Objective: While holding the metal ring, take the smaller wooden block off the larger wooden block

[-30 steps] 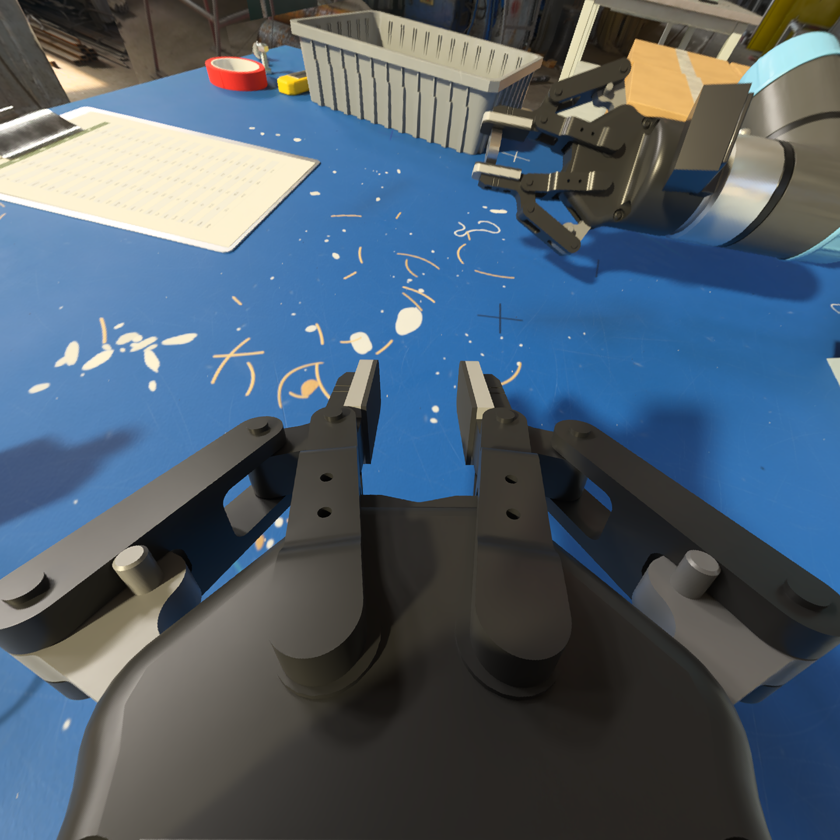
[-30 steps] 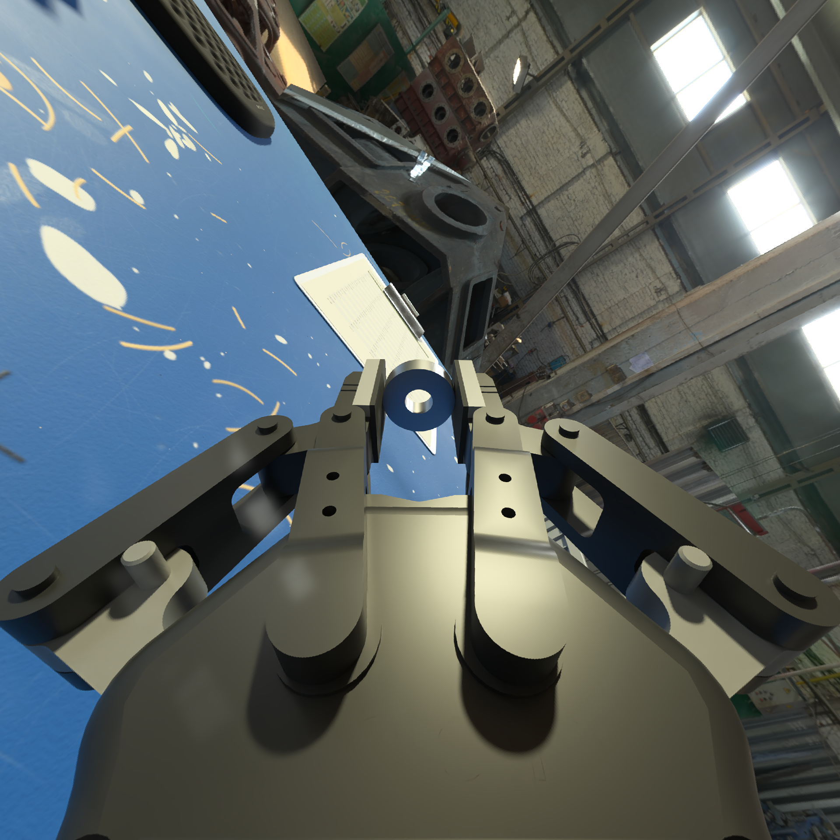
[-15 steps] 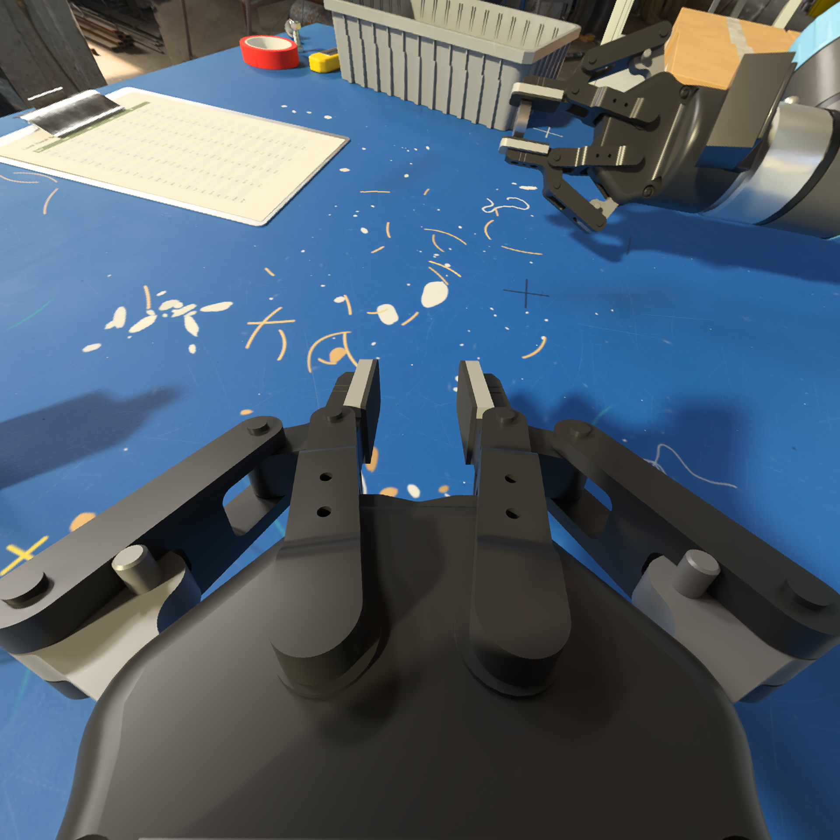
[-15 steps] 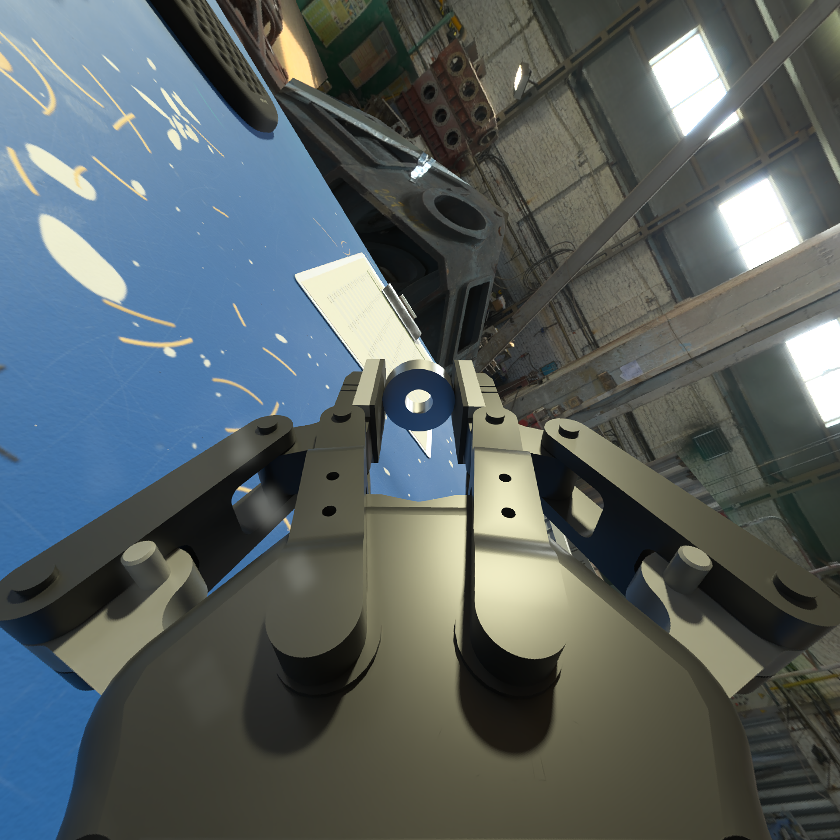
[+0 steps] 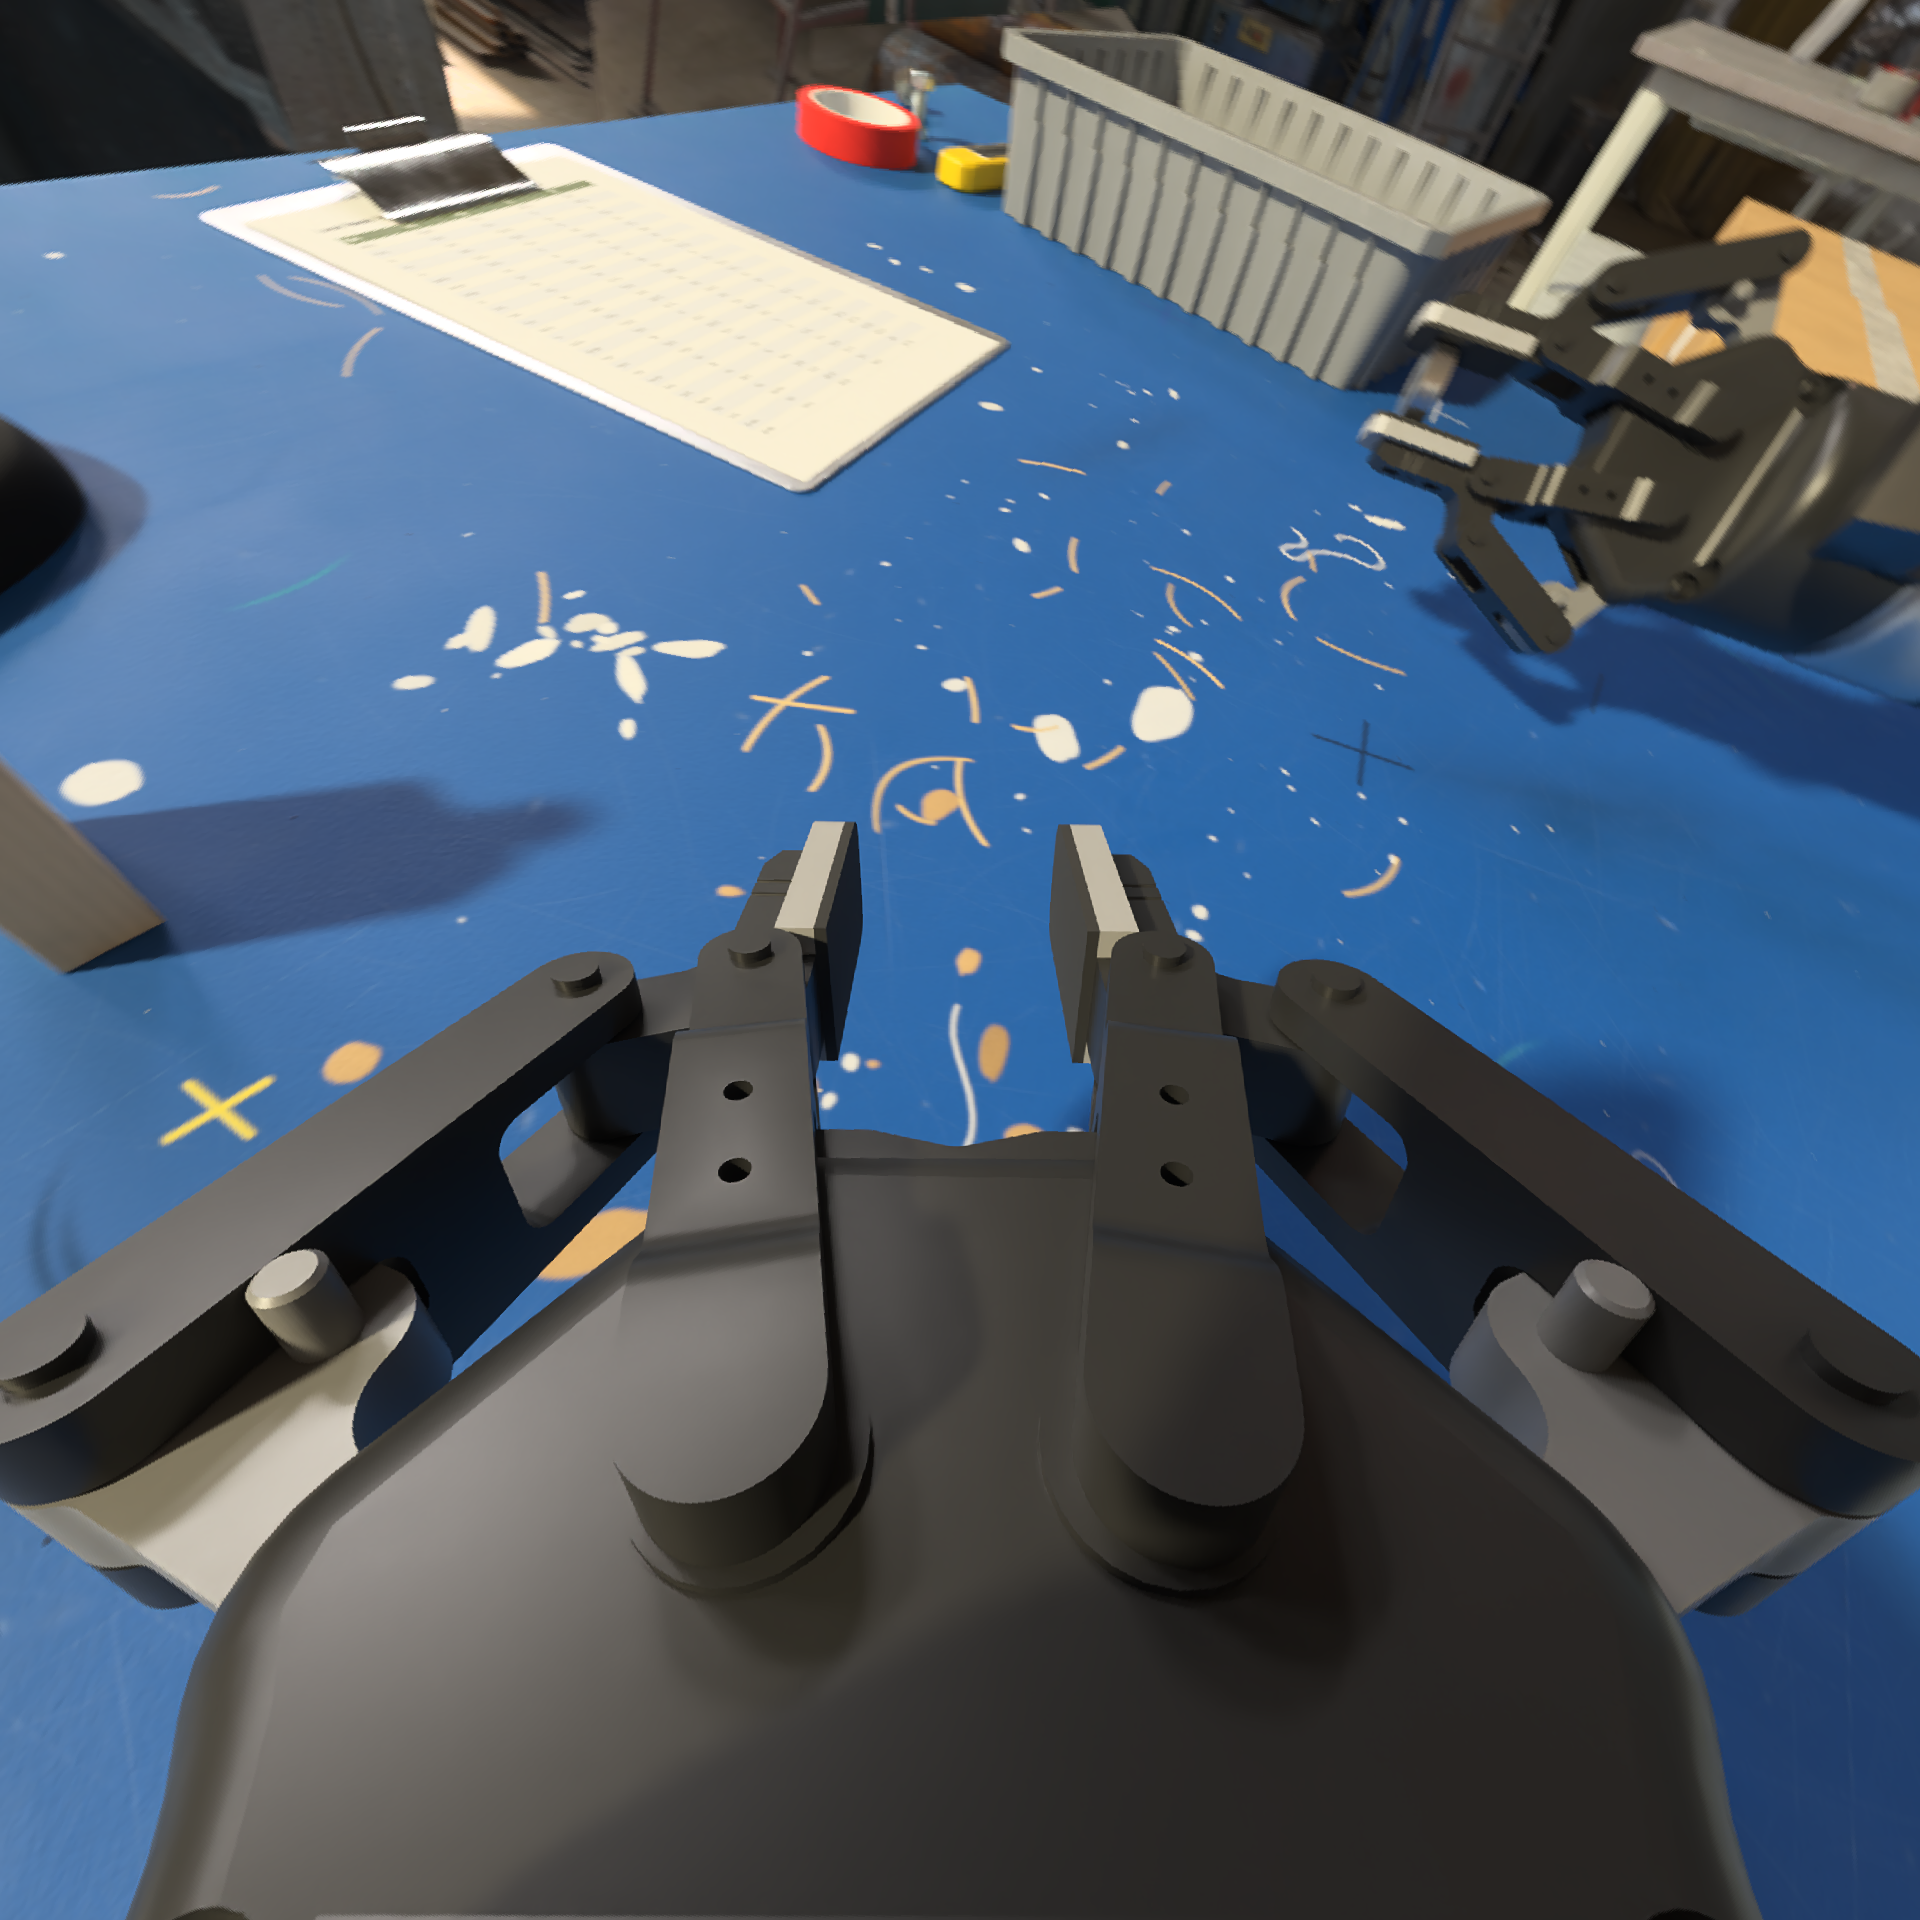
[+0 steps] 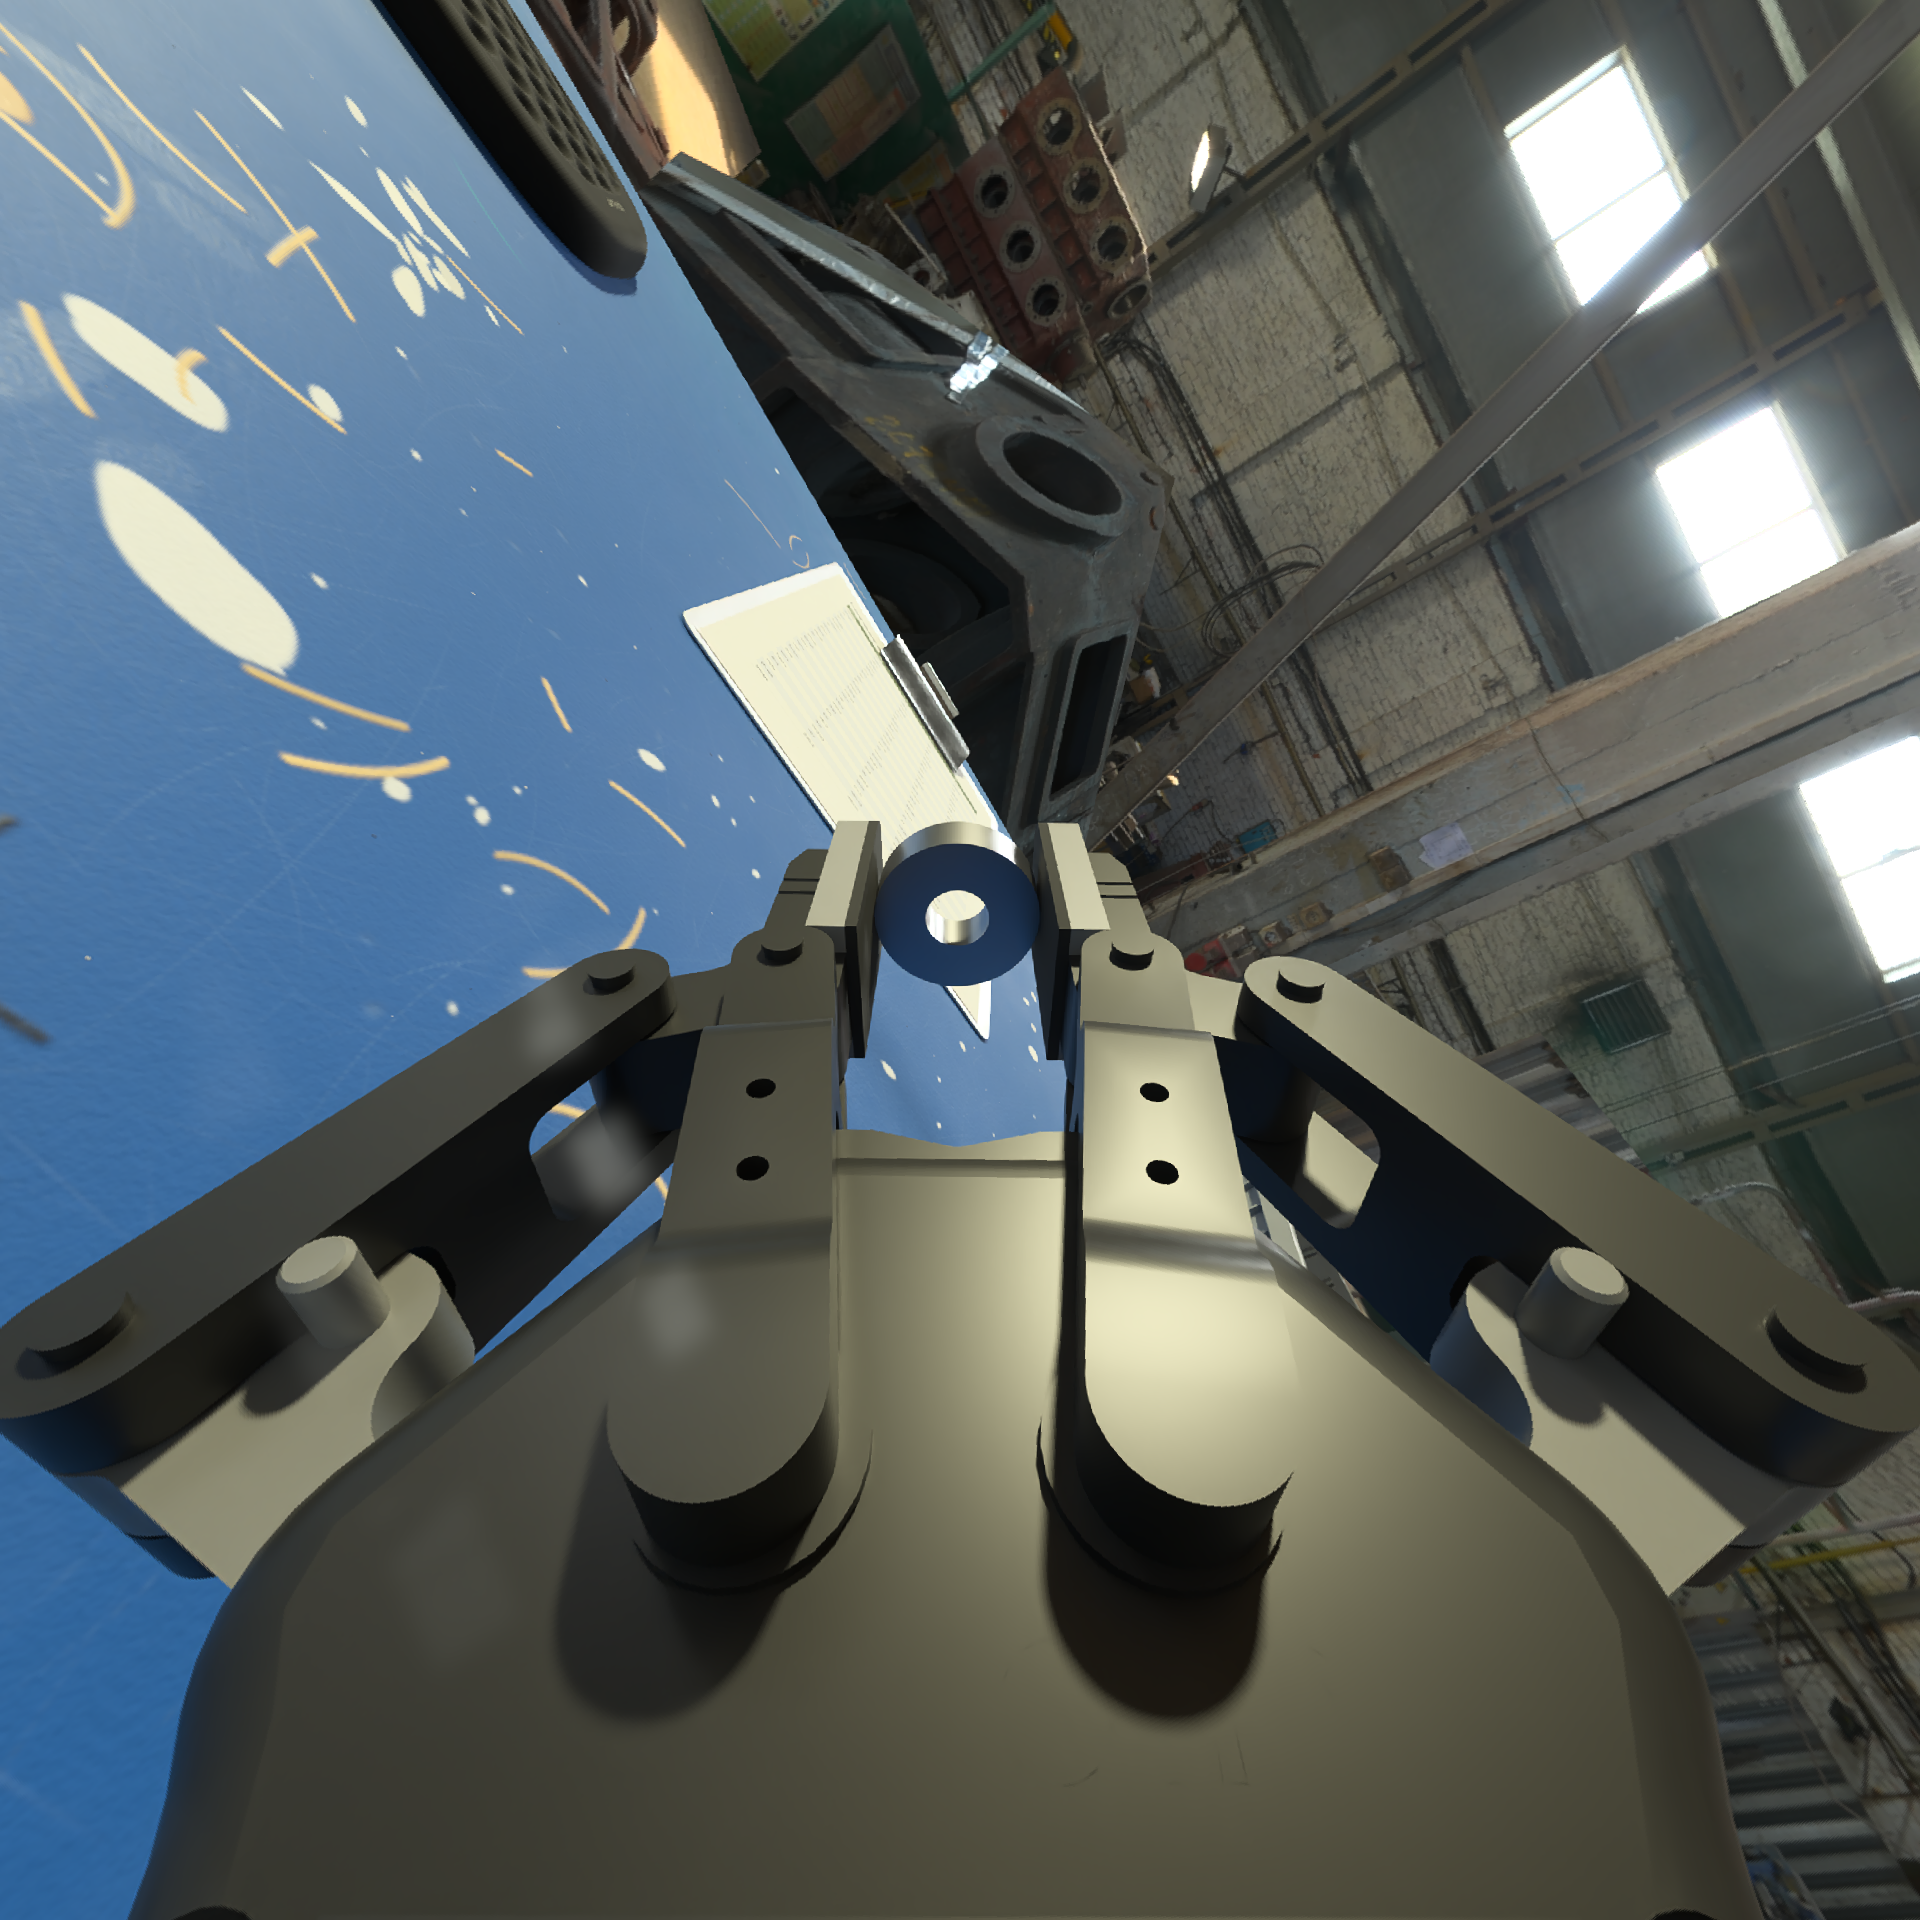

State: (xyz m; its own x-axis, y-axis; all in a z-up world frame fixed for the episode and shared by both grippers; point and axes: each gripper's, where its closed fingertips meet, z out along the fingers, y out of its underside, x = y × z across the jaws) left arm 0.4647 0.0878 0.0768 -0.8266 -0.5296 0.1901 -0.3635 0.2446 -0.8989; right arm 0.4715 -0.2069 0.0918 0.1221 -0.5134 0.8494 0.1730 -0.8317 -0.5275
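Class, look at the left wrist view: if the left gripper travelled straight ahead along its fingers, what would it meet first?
Probably the bare blue table: the open left gripper tilts down toward its paint-marked surface, with nothing between. Exactly where is uncertain.

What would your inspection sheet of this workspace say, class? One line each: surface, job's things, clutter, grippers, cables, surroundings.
Surface: blue table, flecked with paint.
Job's things: ring gripped off the table; a wooden block's corner at the left edge, stack not seen.
Clutter: clipboard, red tape, yellow item, grey bin.
Grippers: left gripper open, empty; right gripper shut on ring.
Cables: nothing seen on the table.
Surroundings: workshop hall, windows, heavy machinery.
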